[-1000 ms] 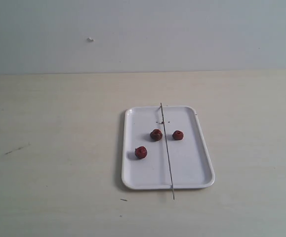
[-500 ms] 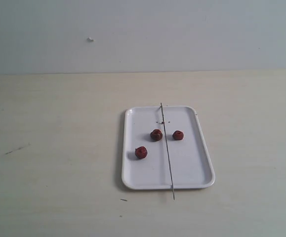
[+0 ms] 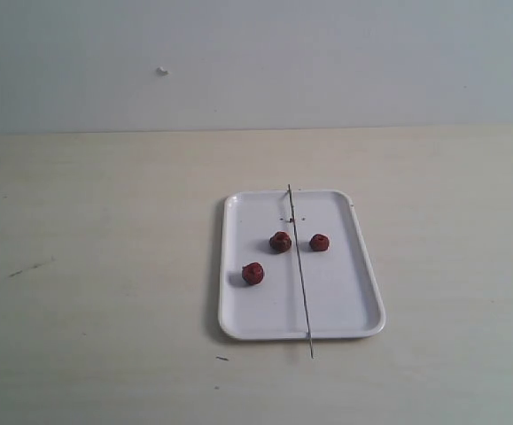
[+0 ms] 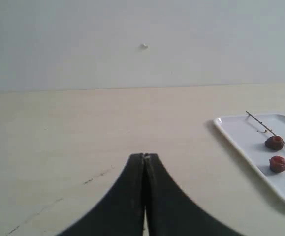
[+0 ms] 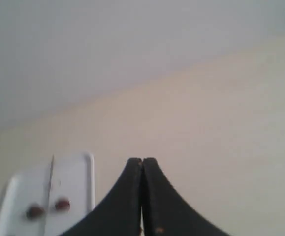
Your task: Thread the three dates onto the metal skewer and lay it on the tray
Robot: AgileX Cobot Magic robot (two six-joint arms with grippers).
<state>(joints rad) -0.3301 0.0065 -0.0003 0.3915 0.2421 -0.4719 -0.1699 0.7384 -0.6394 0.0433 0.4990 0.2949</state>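
On the pale tabletop (image 3: 105, 266), near the middle: white tray (image 3: 345, 292), flat. Along the tray, far rim to near rim: metal skewer (image 3: 300, 274), bare, sticks out past both. Left of the skewer: first date (image 3: 280, 241), just beside it, and second date (image 3: 252, 273), nearer the front. Right of the skewer: third date (image 3: 319, 242). All loose on the tray. Away from the tray: left pincer (image 4: 144, 156), pressed together, holds nothing. Same for right pincer (image 5: 142, 160), tips together, nothing between.

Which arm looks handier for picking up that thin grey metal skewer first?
Probably right: the flat white plastic tray carrying the thin grey metal skewer lies right of centre, that arm's side.
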